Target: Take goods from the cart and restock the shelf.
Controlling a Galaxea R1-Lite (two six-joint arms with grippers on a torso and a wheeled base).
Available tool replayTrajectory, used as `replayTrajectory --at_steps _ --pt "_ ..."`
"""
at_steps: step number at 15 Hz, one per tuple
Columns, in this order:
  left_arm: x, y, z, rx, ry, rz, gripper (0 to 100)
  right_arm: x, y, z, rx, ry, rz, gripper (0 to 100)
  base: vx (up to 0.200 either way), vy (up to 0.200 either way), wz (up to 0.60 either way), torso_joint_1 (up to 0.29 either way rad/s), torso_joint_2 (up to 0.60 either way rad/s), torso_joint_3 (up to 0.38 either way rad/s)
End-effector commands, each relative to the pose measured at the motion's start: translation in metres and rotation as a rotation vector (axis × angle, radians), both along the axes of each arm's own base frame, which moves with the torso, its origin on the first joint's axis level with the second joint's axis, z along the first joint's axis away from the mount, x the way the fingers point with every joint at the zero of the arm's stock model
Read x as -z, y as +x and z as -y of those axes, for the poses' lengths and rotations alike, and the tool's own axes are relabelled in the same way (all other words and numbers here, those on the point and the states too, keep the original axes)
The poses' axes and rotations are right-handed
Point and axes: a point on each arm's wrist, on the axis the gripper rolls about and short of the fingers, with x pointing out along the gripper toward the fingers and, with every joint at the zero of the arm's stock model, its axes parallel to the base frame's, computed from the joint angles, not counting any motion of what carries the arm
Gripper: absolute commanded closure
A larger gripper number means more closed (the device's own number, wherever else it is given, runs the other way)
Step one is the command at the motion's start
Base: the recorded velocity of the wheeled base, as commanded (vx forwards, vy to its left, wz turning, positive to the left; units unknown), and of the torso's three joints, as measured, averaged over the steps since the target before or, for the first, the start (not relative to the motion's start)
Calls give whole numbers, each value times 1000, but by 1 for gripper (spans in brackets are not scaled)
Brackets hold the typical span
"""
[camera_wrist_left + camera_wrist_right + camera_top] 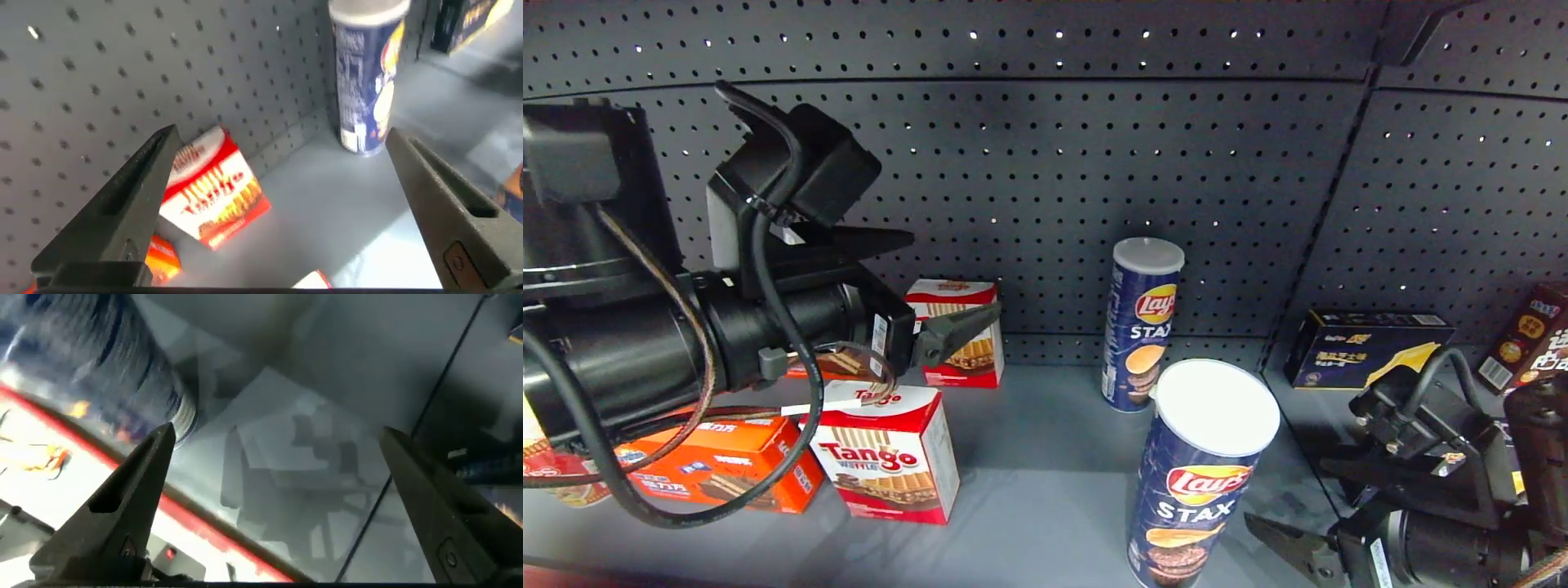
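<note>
Two tall blue chip cans stand on the grey shelf (1045,441): one at the back (1141,327), one nearer the front edge (1201,474). My left gripper (956,273) hangs open and empty above the shelf's left part, in front of the rear red-and-white wafer box (956,331). In the left wrist view that gripper (282,135) frames the same wafer box (214,188), with the back can (368,77) off to one side. My right gripper (1290,498) stands open and empty just right of the front can. The right wrist view has this gripper (278,431) over bare shelf beside the blurred can (122,367).
A second wafer box (890,457) and an orange box (727,469) sit at the front left. A dark box (1364,347) and a brown box (1531,335) lie in the bay to the right. Pegboard (1045,163) closes the back. Open shelf lies between boxes and cans.
</note>
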Motion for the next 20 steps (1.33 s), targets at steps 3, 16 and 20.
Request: replayTrajectory --at_steps 3,16,20 --pt "2 -2 -2 -2 5 -4 0 5 8 -7 1 -6 -6 0 0 0 0 0 0 0" --pt "5 0 -6 -18 13 -10 0 8 16 -17 -15 -9 -17 0 0 0 0 0 0 0" --pt "5 0 -6 -18 15 -9 0 11 21 -22 -22 -6 -18 0 0 0 0 0 0 0"
